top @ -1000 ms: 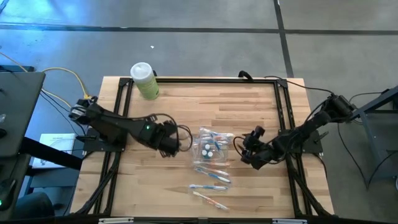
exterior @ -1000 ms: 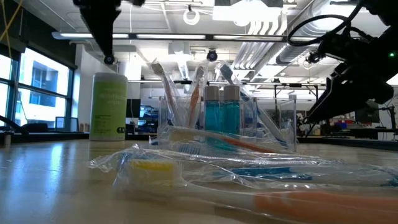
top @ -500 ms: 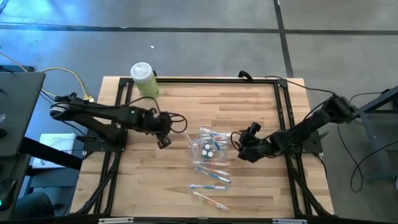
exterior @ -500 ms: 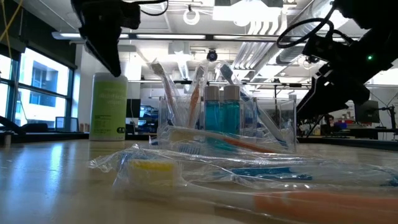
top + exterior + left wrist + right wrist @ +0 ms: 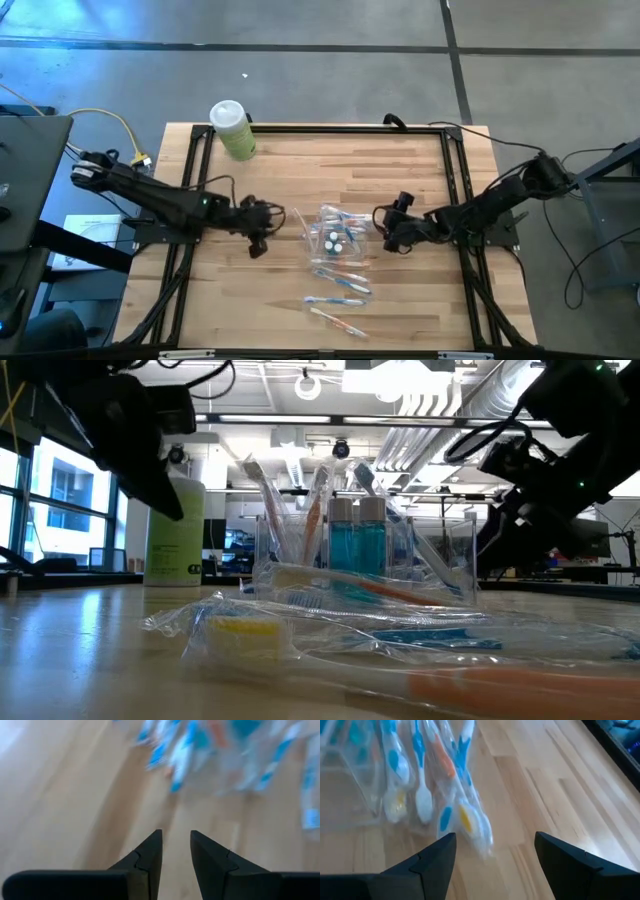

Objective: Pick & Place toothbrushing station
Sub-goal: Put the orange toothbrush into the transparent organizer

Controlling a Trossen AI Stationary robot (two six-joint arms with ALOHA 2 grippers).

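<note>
The toothbrushing station stands at the middle of the table: a clear plastic holder with three blue white-capped tubes and upright wrapped toothbrushes. Several wrapped blue- and orange-marked toothbrushes lie on the table on its near side. My left gripper is to its left, empty, its fingers a narrow gap apart. My right gripper is close on the holder's right, wide open and empty. It faces the wrapped toothbrushes in the holder.
A pale green white-capped bottle stands at the table's far left corner. Black frame rails run along the table's left and right sides and along its far edge. Bare wood lies between the holder and the far edge.
My left gripper has come down lower and drawn a little toward the table's near edge. My right gripper has gone toward the far edge and closer to the holder's right side. The holder and the toothbrushes have stayed where they were.
</note>
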